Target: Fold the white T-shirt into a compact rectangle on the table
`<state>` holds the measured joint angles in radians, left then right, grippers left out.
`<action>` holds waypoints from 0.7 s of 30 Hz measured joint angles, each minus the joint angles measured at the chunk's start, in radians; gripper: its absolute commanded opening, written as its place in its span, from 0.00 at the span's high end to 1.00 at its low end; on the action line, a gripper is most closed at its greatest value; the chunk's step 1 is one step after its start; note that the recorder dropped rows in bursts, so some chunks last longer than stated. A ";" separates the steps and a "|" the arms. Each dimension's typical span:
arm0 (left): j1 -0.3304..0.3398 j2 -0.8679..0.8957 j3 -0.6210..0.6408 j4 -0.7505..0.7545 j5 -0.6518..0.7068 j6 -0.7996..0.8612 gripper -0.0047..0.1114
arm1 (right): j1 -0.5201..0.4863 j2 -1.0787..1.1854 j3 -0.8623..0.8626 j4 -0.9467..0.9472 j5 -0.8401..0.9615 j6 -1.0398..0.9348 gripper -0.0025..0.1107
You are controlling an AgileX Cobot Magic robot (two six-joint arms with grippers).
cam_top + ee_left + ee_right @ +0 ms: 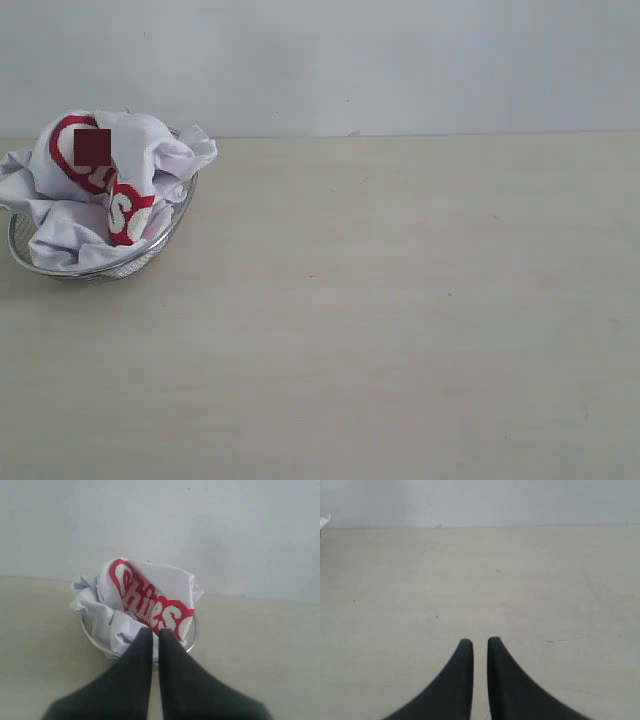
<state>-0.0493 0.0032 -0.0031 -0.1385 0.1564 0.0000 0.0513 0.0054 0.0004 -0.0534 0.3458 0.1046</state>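
Beige table (400,330) holds basket (18,240) half-hiding crumpled white T-shirt (150,150).

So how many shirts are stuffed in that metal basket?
1 that I can see: the white shirt with red lettering, crumpled in the basket on the left of the table. More cloth underneath could be hidden.

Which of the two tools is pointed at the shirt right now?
The left tool: its wrist view looks straight at the white T-shirt bunched in the wire basket. The right tool points at bare table.
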 measured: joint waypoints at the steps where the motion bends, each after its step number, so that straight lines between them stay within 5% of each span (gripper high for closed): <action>1: 0.000 0.000 0.000 0.000 0.000 0.000 0.92 | 0.000 0.000 0.000 0.000 0.000 0.000 0.92; 21: 0.000 0.000 -0.024 -0.042 0.009 0.000 0.92 | 0.000 0.000 0.000 0.000 0.000 0.000 0.92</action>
<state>-0.0493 0.0032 -0.0274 -0.1802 0.1652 0.0000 0.0513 0.0054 0.0004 -0.0534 0.3458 0.1046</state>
